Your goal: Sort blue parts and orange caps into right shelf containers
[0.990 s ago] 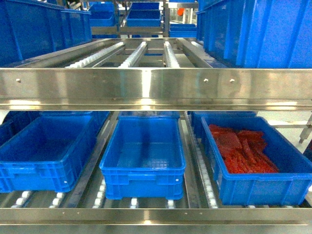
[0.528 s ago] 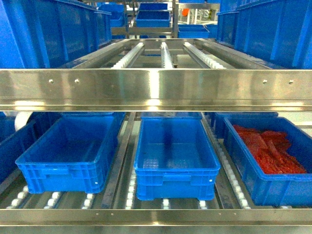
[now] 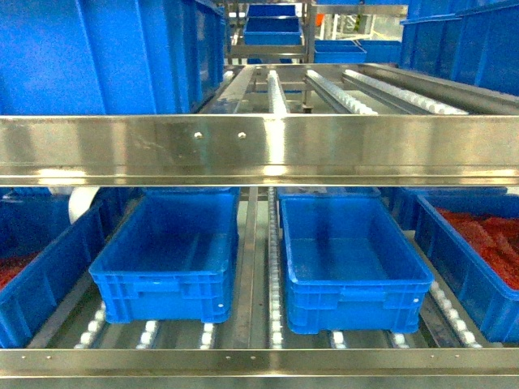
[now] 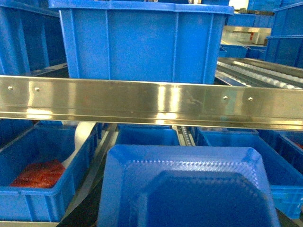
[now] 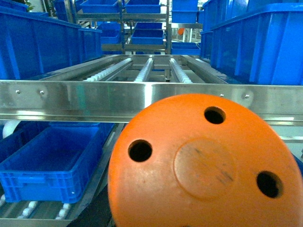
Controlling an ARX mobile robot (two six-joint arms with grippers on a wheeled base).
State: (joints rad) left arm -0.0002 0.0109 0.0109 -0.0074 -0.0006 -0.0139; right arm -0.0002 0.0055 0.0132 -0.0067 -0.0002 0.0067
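Note:
In the left wrist view a blue part (image 4: 189, 189), a shallow tray-like moulding with bevelled corners, fills the bottom, close to the camera and off the ground. It hides my left gripper's fingers. An orange cap (image 5: 199, 165), domed with three round holes and a scuffed centre disc, fills the lower right wrist view the same way and hides my right gripper's fingers. Neither gripper appears in the head view. On the lower shelf stand two empty blue crates (image 3: 162, 292) (image 3: 357, 298). A crate at the right edge (image 3: 466, 279) holds red pieces.
A wide steel rail (image 3: 259, 150) crosses in front of the shelf, between the upper roller level and the lower one. A tall blue crate (image 3: 105, 57) stands upper left. Another crate (image 3: 49, 271) with red pieces sits lower left, beside a white roll (image 3: 81, 203).
The whole shelf has slid to the right in the head view; the red-filled crate has moved towards the right edge and a further crate has come in at the left.

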